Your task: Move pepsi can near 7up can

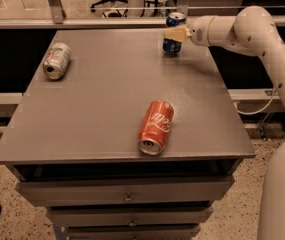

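The gripper [175,34] is clasping the upright pepsi can [172,46] at the table's [107,99] far right edge, while the 7up can [56,61] is lying on its side well apart at the far left.

A red-orange can [156,127] lies on its side near the grey table's [102,94] front edge, top facing forward. Drawers [127,195] sit below.

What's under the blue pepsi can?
The grey table, near its back edge. The hand is against the pepsi can, hiding its middle; whether its bottom touches the table is unclear.
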`<state>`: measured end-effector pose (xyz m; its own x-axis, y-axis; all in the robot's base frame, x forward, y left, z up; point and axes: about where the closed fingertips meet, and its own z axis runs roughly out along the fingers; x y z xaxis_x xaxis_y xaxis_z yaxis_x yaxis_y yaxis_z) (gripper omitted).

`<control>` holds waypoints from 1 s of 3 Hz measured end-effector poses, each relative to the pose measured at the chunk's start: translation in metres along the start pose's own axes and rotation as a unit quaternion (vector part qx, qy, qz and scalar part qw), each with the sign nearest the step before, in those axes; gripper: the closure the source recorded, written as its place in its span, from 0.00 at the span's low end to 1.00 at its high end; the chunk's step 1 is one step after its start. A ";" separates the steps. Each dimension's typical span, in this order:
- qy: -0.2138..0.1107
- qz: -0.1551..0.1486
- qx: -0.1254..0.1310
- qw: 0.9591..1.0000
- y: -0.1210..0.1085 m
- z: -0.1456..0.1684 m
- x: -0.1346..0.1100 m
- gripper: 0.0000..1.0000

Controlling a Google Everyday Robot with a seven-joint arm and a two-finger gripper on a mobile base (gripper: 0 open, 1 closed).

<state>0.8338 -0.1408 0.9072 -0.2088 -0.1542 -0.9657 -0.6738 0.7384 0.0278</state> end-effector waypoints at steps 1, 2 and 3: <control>-0.012 0.000 -0.026 1.000 0.017 0.000 -0.011 0.95; -0.032 -0.014 -0.086 0.996 0.061 0.010 -0.033 1.00; -0.034 -0.035 -0.145 0.988 0.116 0.028 -0.045 1.00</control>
<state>0.7845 -0.0299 0.9473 -0.1135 -0.1458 -0.9828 -0.8613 0.5076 0.0242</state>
